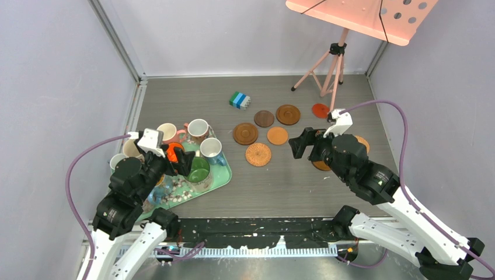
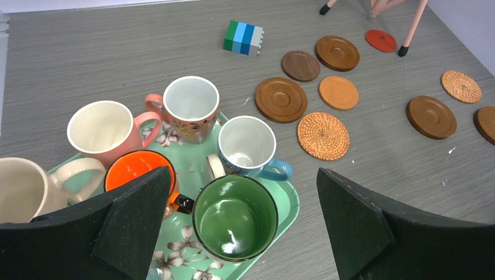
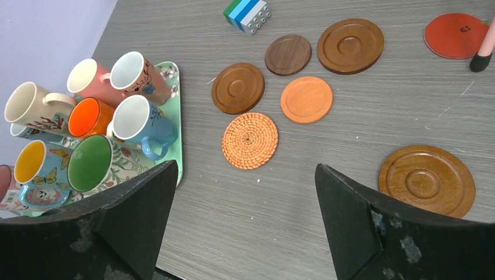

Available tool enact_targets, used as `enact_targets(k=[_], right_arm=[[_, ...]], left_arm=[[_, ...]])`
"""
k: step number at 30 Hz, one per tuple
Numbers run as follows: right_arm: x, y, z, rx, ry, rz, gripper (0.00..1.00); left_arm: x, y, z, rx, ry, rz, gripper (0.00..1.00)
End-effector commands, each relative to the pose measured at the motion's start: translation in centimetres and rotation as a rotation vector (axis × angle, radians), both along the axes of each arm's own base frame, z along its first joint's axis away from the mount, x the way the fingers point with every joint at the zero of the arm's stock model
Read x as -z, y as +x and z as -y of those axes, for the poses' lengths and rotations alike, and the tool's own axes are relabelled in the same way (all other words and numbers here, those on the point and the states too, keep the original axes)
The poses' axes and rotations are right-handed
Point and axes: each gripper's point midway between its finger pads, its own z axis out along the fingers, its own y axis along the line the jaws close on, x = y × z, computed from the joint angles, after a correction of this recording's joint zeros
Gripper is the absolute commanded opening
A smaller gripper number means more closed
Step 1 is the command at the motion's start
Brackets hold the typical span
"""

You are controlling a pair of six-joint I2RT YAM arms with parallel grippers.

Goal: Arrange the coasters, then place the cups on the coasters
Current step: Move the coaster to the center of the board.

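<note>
Several cups crowd the mint-green tray (image 1: 220,177) at the left: a green-inside cup (image 2: 235,216), white-and-blue cup (image 2: 247,146), orange-inside cup (image 2: 135,169), pink cup (image 2: 100,129), floral cup (image 2: 191,105) and yellow-inside cup (image 3: 34,163). Several coasters lie flat mid-table: dark brown ones (image 1: 246,133) (image 1: 264,118), a brown one (image 1: 288,114), an orange one (image 1: 277,136), a wicker one (image 1: 258,154) and a red one (image 1: 320,110). My left gripper (image 2: 243,175) hangs open above the green-inside cup. My right gripper (image 3: 246,165) is open over bare table, near the wicker coaster (image 3: 250,140).
A blue-green toy block (image 1: 240,100) lies behind the coasters. A pink music stand (image 1: 334,64) has its feet at the back right, beside the red coaster. More coasters (image 2: 431,116) (image 2: 461,86) lie to the right, partly under my right arm. Grey walls enclose the table.
</note>
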Motion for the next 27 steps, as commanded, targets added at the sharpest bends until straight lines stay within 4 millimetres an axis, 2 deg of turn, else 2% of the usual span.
enact_targets(k=[1, 6, 11, 20, 21, 23, 25, 27], right_arm=[[-1.1, 0.3, 0.2, 0.040, 0.056, 0.020, 0.95], [-0.9, 0.6, 0.0, 0.053, 0.066, 0.010, 0.95], [-1.1, 1.5, 0.6, 0.120, 0.079, 0.035, 0.95], [-0.3, 3.8, 4.6, 0.398, 0.051, 0.118, 0.99], [-0.2, 4.0, 4.9, 0.417, 0.034, 0.124, 0.97], [0.9, 5.1, 6.4, 0.516, -0.024, 0.120, 0.86], [1.9, 6.1, 7.5, 0.570, -0.060, 0.096, 0.79], [3.2, 7.1, 9.1, 0.635, -0.070, 0.059, 0.64]], left_arm=[[-0.8, 0.2, 0.2, 0.003, -0.013, 0.023, 0.99], [-0.8, 0.2, 0.1, 0.000, -0.011, 0.026, 0.99], [-0.9, 0.2, 0.1, 0.000, -0.011, 0.028, 0.99], [-0.9, 0.2, 0.1, 0.000, -0.012, 0.031, 0.99], [-0.9, 0.1, 0.1, 0.000, -0.011, 0.031, 0.99], [-0.8, 0.1, 0.1, 0.002, -0.011, 0.030, 0.99], [-0.8, 0.1, 0.2, 0.004, -0.011, 0.030, 0.99], [-0.8, 0.1, 0.3, 0.008, -0.010, 0.029, 0.99]])
